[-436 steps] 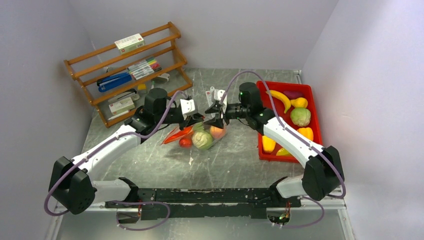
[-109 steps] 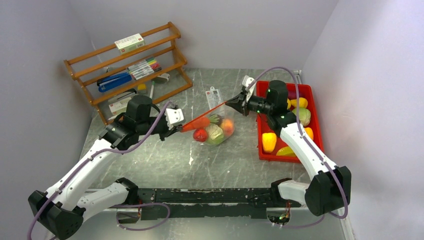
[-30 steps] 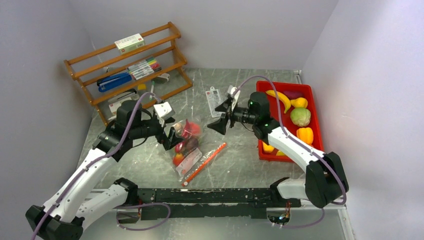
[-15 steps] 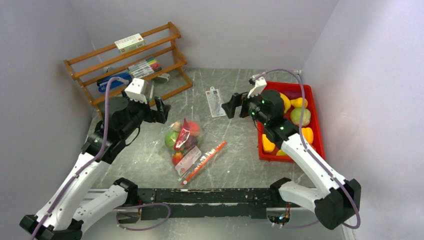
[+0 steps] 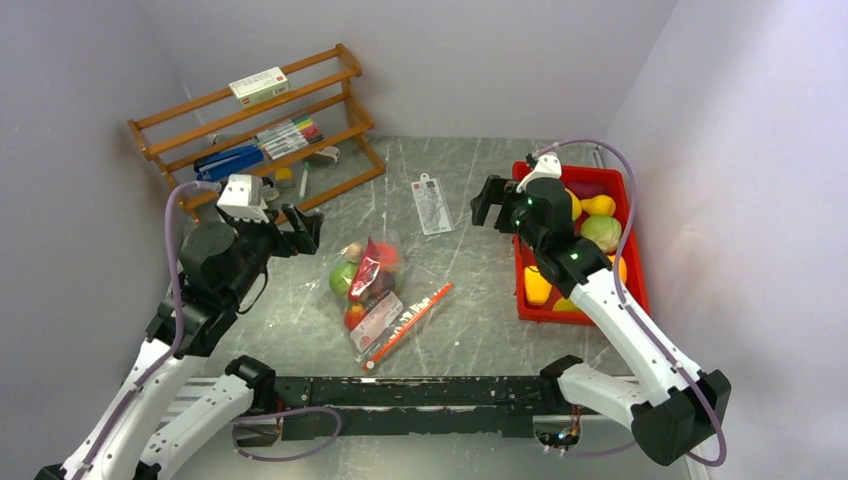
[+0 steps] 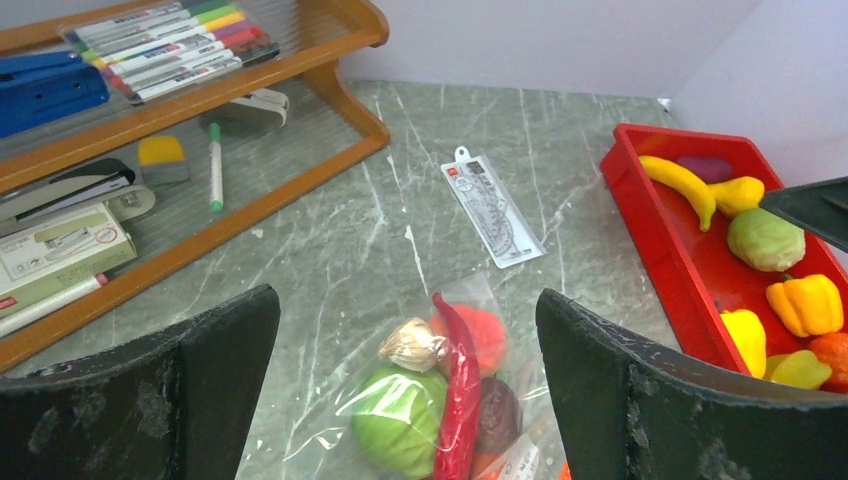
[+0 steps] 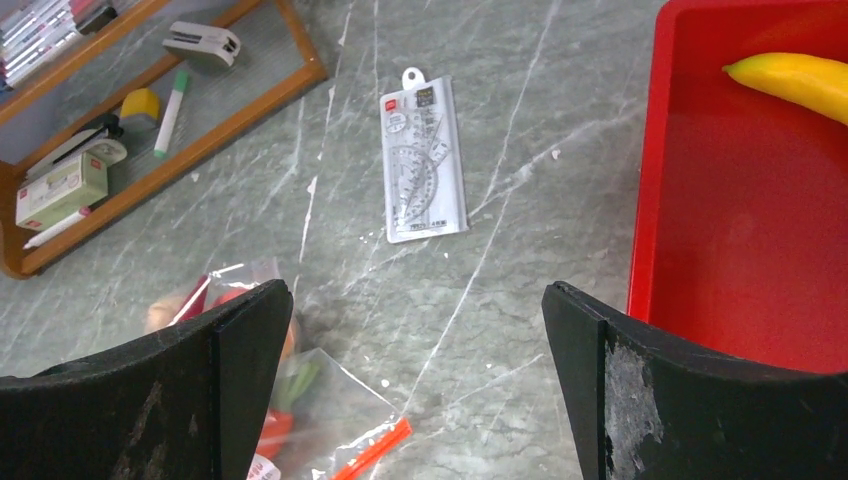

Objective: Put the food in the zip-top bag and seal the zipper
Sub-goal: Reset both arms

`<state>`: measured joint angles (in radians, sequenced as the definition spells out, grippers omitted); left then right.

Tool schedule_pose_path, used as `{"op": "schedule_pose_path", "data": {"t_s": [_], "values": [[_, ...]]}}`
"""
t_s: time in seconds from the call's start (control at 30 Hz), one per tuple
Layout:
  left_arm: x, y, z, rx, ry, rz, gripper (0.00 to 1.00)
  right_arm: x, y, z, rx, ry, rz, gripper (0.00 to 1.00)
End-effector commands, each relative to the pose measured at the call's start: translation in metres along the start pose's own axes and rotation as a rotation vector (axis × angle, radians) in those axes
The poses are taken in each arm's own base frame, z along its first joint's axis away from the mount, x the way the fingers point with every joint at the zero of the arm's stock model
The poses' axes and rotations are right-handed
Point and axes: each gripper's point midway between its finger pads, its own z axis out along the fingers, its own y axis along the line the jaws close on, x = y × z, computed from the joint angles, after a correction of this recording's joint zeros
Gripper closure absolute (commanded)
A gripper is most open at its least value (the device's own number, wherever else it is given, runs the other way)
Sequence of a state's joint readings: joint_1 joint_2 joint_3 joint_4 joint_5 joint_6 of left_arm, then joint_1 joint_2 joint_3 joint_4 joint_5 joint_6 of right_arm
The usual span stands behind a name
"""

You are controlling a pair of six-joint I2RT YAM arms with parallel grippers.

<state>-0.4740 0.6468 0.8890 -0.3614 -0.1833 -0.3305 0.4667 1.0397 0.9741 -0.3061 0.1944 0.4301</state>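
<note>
The zip-top bag (image 5: 372, 295) lies flat on the table between the arms, and neither gripper touches it. Its red-orange zipper (image 5: 410, 325) runs along the near right rim. Food shows through the plastic: a green ball (image 6: 400, 420), a red chili (image 6: 460, 390) and a dark purple ball (image 6: 497, 415). My left gripper (image 5: 300, 225) hangs open above and left of the bag (image 6: 440, 390), with nothing between its fingers. To the bag's right, by the red tray, my right gripper (image 5: 492, 205) is raised and open. The right wrist view catches the bag's corner (image 7: 310, 410) and the zipper's end (image 7: 375, 450).
A red tray (image 5: 598, 175) at the right holds more toy food, among it a banana (image 7: 790, 75), a green ball (image 5: 600, 232) and a yellow pepper (image 5: 536, 287). A flat white packet (image 5: 432, 205) lies behind the bag. A wooden rack (image 5: 260, 140) with pens stands at the back left.
Both grippers have let go of the bag and drawn up and away, the left toward the rack, the right toward the tray. The bag stays on the table.
</note>
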Motion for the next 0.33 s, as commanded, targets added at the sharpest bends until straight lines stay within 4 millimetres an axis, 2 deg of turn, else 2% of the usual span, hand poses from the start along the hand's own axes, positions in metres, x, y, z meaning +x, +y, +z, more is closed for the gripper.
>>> {"op": "schedule_pose_path", "data": {"t_s": [0.0, 0.13, 0.3], "values": [[0.009, 0.011, 0.007, -0.064, 0.018, -0.019, 0.01, -0.009, -0.002, -0.008, 0.015, -0.037, 0.038, 0.0], [0.009, 0.01, 0.006, -0.06, 0.029, -0.017, 0.01, -0.008, 0.0, -0.011, -0.005, -0.05, 0.044, 0.0], [0.004, 0.004, 0.002, -0.02, 0.002, 0.0, 0.01, -0.018, 0.001, -0.016, -0.017, -0.093, 0.05, 0.0]]}}
